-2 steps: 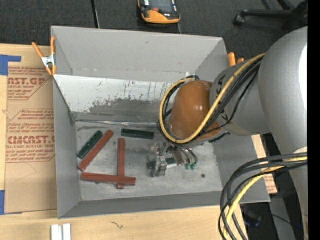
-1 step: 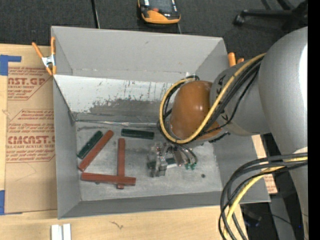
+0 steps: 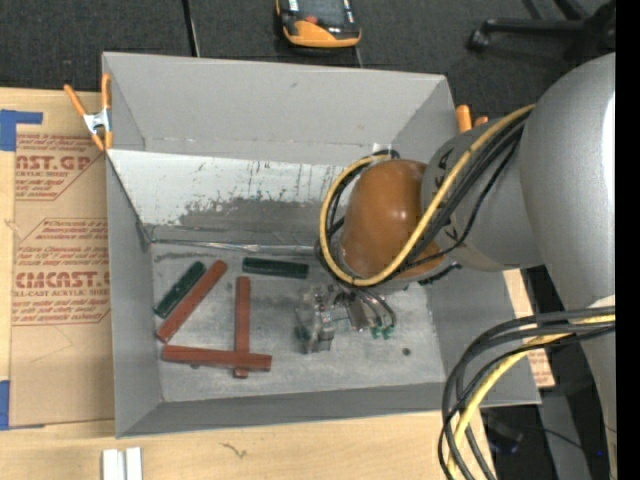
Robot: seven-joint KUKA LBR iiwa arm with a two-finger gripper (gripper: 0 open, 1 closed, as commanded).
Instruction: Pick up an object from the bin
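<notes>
My gripper [image 3: 318,326] is low over the bin floor, right of the middle and below the arm's orange cover. No thing shows in it. A short dark green bar [image 3: 275,266] lies just up and left of it, near the back wall. An upright red-brown bar [image 3: 242,320] lies to its left, crossing a flat red-brown bar [image 3: 215,358]. The small green bits just right of the gripper are fittings on its own hoses.
Further left, a slanted red-brown bar [image 3: 192,301] lies beside another dark green bar [image 3: 178,288]. The arm and its cables cover the bin's right side. Bare floor lies in front of the gripper towards the near wall.
</notes>
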